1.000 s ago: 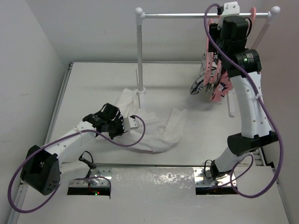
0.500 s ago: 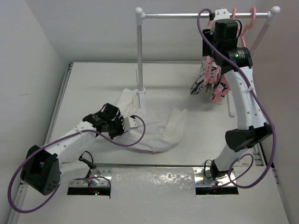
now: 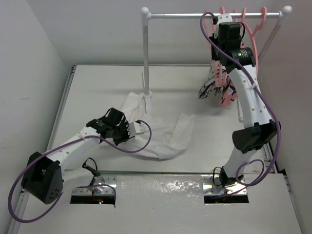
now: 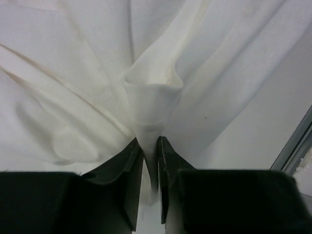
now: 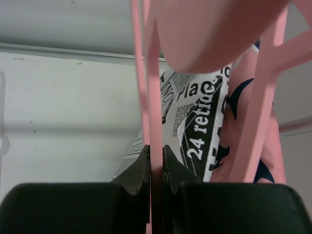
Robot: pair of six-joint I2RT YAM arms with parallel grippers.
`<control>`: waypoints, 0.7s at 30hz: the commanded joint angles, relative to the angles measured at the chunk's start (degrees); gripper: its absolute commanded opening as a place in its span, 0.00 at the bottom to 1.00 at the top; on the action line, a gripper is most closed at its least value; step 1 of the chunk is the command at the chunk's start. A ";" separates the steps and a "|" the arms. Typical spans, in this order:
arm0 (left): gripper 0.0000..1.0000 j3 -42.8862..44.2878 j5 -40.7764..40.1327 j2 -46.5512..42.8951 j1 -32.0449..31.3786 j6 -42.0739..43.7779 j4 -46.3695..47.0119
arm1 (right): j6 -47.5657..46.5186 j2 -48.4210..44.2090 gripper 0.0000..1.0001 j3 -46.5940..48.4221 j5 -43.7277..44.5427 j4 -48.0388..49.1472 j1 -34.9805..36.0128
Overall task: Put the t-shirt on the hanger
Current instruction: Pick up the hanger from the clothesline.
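The white t-shirt point(image 3: 165, 139) lies crumpled on the table's middle. My left gripper point(image 3: 138, 128) rests at its left side. In the left wrist view that gripper point(image 4: 150, 146) is slightly open around a raised fold of the t-shirt point(image 4: 151, 92). My right gripper point(image 3: 224, 22) is up at the rail on the far right, among the pink hangers. In the right wrist view it point(image 5: 156, 155) is shut on a thin upright bar of a pink hanger point(image 5: 155, 87). The shirt's red print does not show.
A white clothes rack, with rail point(image 3: 190, 15) and left post point(image 3: 146, 53), stands at the back. More pink hangers point(image 3: 257, 22) hang on the rail. A black-and-white printed garment point(image 5: 197, 124) and a pink-and-navy one point(image 5: 256, 168) hang beside my right gripper.
My right arm has shifted left along the rail and its jaws have closed on a pink hanger bar. The left arm and the t-shirt have stayed in place.
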 commanded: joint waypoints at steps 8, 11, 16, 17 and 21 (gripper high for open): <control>0.38 1.87 -3.44 -1.57 -0.13 -1.41 1.35 | -0.50 -3.31 0.00 0.13 -1.22 3.15 -0.48; 0.47 2.92 -4.23 -1.57 -0.13 -1.58 1.09 | -1.11 -5.59 0.00 -0.92 -3.85 4.73 -0.56; 0.68 4.42 -5.29 -1.48 -0.13 -2.64 1.18 | -1.03 -9.89 0.00 -4.16 -9.29 5.96 -0.56; 0.69 4.59 -5.46 -1.48 -0.13 -2.72 1.18 | -0.85 -10.60 0.00 -5.05 -9.83 6.66 -0.56; 0.69 5.82 -5.29 -0.96 -0.04 -2.99 1.18 | -0.85 -14.55 0.00 -10.68 -11.32 8.34 -0.48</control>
